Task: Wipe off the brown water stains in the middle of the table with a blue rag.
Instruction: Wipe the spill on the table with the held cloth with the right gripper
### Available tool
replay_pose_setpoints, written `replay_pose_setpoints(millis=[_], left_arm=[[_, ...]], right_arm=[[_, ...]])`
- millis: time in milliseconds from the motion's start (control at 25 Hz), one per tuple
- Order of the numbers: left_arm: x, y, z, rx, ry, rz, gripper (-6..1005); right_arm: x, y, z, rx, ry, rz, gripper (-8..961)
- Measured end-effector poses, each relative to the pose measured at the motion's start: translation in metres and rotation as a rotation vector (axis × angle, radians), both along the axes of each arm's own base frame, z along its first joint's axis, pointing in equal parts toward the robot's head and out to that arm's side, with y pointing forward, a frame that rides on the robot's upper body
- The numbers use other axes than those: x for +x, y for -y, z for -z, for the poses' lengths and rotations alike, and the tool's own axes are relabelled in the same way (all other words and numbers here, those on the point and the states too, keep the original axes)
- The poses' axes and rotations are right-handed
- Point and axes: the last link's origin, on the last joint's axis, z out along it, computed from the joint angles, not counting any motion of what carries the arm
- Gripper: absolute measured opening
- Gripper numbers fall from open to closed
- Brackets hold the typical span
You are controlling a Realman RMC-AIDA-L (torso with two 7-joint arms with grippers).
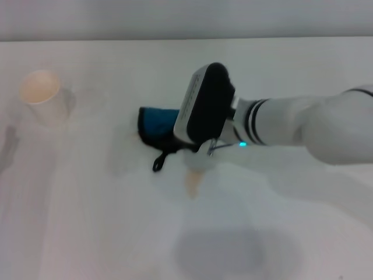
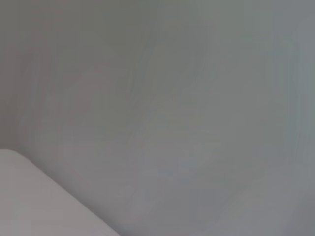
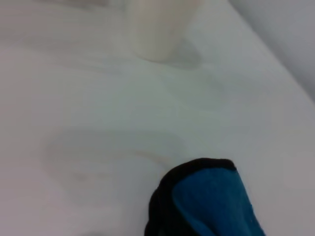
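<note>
The right end effector [image 1: 195,153], grip state indiscernible, presses on the blue rag [image 1: 157,123] mid-tabletop [image 1: 87,221], a tan stain [image 1: 193,182] just beside it, paper cup [image 1: 41,93] well apart.

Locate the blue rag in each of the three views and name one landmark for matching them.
Head view: the blue rag lies at the table's middle, partly hidden under the right gripper.
Left wrist view: not in it.
Right wrist view: the rag fills the lower edge, near the faint brown water stains.
Shared landmark: the white paper cup, beyond the rag in the head and right wrist views.
</note>
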Motion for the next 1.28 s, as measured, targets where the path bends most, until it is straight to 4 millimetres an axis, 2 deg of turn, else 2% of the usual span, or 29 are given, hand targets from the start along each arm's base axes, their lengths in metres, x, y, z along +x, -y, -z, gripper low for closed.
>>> replay_pose_setpoints(millis=[240, 360, 400, 640, 760, 920, 1280], left_arm=[[0.001, -0.001, 0.001, -0.005, -0.001, 0.005, 888], [0.001, 0.0, 0.001, -0.005, -0.001, 0.004, 888], [0.0, 0.0, 0.001, -0.005, -0.001, 0.003, 888], [0.0, 0.001, 0.001, -0.005, -0.001, 0.0, 888], [0.0, 0.001, 0.001, -0.005, -0.001, 0.0, 887], [-0.001, 0.002, 0.001, -0.005, 0.002, -0.001, 887], [-0.001, 0.001, 0.001, -0.005, 0.011, 0.0, 888]], right_arm=[[-0.013, 0.031, 0.021, -0.101, -0.034, -0.025, 66], [-0.017, 0.039, 0.025, -0.127, -0.045, -0.028, 66], [-0.021, 0.048, 0.029, -0.163, -0.054, -0.027, 66], [-0.035, 0.074, 0.038, -0.261, -0.054, -0.061, 66], [-0.039, 0.081, 0.041, -0.285, -0.052, -0.085, 66], [-0.035, 0.073, 0.039, -0.25, -0.052, -0.082, 66], [-0.005, 0.018, 0.012, -0.068, -0.033, 0.036, 66]])
